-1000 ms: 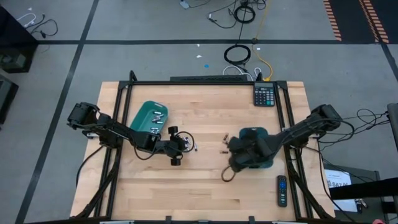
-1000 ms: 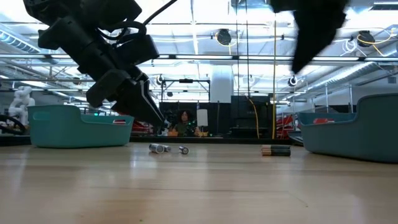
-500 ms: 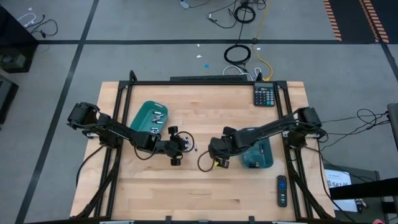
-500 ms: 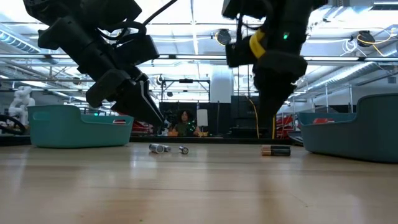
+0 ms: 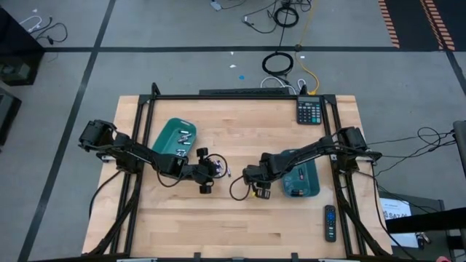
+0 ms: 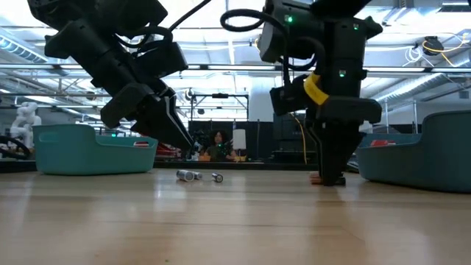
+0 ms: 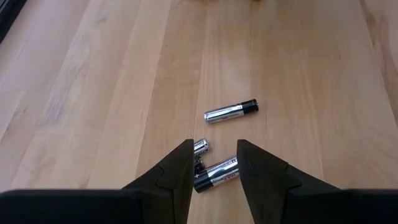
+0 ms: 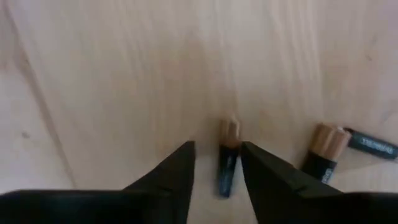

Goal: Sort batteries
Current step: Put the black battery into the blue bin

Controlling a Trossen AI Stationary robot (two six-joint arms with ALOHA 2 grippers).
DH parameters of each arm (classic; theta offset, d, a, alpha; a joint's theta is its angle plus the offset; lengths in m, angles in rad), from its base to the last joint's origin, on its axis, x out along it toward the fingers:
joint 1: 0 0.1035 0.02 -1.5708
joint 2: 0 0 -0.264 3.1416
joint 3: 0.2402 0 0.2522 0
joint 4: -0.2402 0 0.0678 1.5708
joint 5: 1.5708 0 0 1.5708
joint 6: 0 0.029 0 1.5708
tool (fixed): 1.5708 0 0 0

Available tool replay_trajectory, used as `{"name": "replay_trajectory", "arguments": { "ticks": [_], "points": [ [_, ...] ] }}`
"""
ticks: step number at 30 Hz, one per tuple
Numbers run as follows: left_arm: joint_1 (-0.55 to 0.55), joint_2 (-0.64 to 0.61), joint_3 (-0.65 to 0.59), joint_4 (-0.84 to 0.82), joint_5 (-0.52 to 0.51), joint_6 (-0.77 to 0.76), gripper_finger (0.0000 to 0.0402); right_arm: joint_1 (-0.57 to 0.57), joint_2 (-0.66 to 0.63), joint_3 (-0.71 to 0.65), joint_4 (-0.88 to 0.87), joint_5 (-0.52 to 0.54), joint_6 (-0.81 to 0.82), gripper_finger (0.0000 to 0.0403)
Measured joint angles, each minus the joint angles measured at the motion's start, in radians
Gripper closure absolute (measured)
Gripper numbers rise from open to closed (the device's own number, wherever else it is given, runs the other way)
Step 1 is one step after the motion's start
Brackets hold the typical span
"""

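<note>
1. Your right gripper [image 8: 217,163] is down at the middle of the table [image 5: 218,225], straddling a coppery battery [image 8: 227,155]. The jaws stand apart on either side of it and I see no contact yet, so nothing is held.
2. A second coppery battery [image 8: 326,151] lies just beside the first, near the right finger [image 8: 273,180]. Watch that you do not nudge it as you close.
3. Your left gripper [image 7: 213,163] hovers a little left of centre with its jaws parted over a silvery battery [image 7: 216,173]. A shorter silvery piece [image 7: 200,146] sits touching it, and another silver battery [image 7: 231,111] lies near, apart from the pair. This hand also grips nothing.
4. Sorted cells already lie in the left teal tray [image 5: 164,137], toward the left edge; the right teal tray [image 5: 309,182] sits near the right edge.
5. I judge these cells light, rigid and smooth, so they will roll and slip readily. Take each across its middle, pads square on the round side, and close gently but fully.
6. Lift straight up, since a tilted grip may let the cell squirt out.
</note>
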Motion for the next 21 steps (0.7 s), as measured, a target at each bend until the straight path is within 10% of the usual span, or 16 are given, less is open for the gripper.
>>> {"name": "replay_trajectory", "arguments": {
  "ticks": [5, 21],
  "points": [
    [0.0, 0.0, 0.0, 0.0, 0.0, 0.0, 0.0269, 0.007, 0.002, -0.009, 0.042, -0.016, -0.052, 0.0381],
    [0.0, 0.0, 0.0, 0.002, 0.0, -0.002, 0.0269, 0.103, -0.341, 0.077, -0.55, 0.19, 0.345, 0.0398]
  ]
}}
